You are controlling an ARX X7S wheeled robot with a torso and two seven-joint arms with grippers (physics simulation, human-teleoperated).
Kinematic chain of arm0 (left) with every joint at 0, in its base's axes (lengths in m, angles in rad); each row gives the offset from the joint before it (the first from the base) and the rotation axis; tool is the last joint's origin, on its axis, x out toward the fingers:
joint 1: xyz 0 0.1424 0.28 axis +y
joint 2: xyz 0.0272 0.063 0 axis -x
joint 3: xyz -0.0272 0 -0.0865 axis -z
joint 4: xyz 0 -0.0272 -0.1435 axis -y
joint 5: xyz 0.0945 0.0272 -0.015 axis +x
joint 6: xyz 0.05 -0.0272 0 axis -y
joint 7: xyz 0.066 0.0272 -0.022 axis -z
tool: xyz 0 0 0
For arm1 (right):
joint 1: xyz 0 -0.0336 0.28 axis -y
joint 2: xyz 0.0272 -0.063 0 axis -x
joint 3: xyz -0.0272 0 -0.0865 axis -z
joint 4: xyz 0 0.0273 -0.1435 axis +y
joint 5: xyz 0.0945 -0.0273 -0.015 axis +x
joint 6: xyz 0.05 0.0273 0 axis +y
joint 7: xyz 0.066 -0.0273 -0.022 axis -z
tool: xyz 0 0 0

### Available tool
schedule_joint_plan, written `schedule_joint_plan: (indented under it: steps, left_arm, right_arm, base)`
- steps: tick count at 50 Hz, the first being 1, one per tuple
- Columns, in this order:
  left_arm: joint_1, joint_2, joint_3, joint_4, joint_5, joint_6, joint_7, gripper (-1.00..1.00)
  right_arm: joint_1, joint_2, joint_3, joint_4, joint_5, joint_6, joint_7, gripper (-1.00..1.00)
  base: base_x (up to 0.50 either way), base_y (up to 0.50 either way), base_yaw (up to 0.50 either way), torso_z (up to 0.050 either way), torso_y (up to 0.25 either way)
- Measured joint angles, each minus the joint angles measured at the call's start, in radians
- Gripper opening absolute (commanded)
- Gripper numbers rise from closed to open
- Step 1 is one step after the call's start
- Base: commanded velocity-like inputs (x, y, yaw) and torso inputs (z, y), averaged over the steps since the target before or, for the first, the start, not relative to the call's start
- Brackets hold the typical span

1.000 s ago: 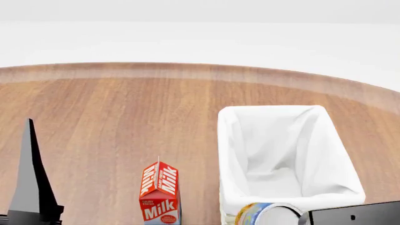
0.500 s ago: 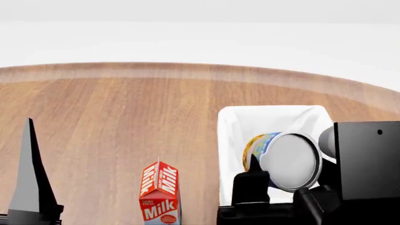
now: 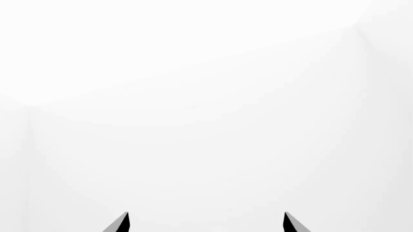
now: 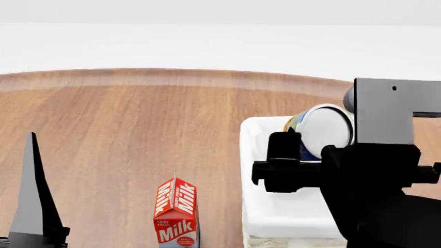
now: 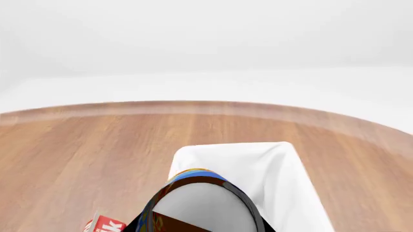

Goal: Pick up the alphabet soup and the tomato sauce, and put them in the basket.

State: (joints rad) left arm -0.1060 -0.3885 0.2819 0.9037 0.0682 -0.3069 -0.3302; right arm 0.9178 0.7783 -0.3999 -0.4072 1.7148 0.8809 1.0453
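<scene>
I am facing a round wooden table [image 4: 138,129], its curved far edge running toward twelve o'clock, with plain white surroundings glowing evenly beyond.

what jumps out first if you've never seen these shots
The right claw dominates the head view, holding the alphabet soup tipped on its side above the basket. A red milk carton stands on the wooden table just left of the basket.
</scene>
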Motion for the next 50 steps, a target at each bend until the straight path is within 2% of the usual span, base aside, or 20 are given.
schedule_joint_plan:
  steps: [32,50]
  left_arm:
    - [-0.001,-0.007,0.003,0.001,-0.005,-0.002,-0.006,1.00]
    - [-0.010,-0.007,0.014,0.002,-0.002,-0.010,-0.007,1.00]
  right_arm:
    - [0.059,-0.165,-0.158,0.416,-0.392,-0.094,-0.309,-1.00]
    - [0.102,-0.259,-0.224,0.652,-0.535,-0.173,-0.412,-1.00]
  base:
    - [0.00,0.00,0.00,0.000,0.001]
    - [0.00,0.00,0.00,0.000,0.001]
